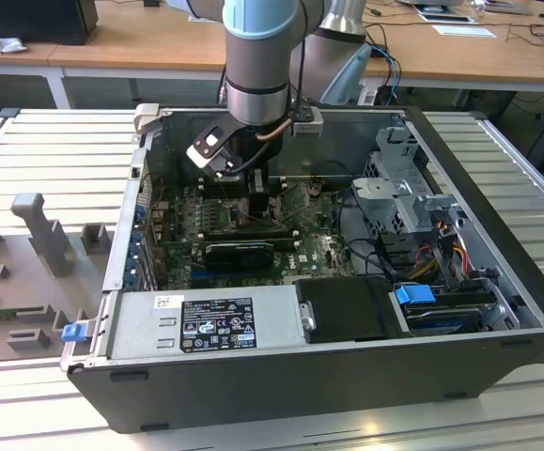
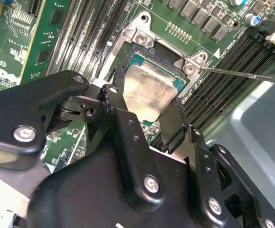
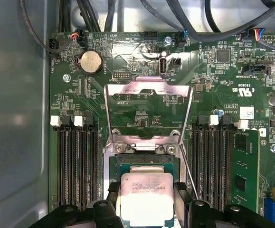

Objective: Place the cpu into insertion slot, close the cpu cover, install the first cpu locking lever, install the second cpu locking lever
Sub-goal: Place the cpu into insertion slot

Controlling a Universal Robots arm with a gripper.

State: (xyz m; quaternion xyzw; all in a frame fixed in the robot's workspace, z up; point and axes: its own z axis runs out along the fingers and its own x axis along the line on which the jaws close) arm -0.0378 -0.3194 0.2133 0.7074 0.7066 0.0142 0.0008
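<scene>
Surface: slatted metal table (image 1: 55, 141) bearing an open computer case (image 1: 253, 366).
Arm (image 1: 257, 56): reaches down into the case.
Gripper (image 2: 146, 107): jaws pinching the cpu (image 3: 146, 197) by opposite edges.
Cpu cover (image 3: 149, 90): hinged open (beyond the insertion slot (image 3: 146, 160)).
Cpu: over the insertion slot; seating cannot be told.

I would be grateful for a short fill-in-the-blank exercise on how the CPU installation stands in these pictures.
1. The hand grips the ___ by two opposite edges.
2. The cpu cover is swung ___, not closed over the insertion slot.
3. Long black memory slots flank the insertion slot on ___ sides.
Missing words: cpu; open; both.
</scene>
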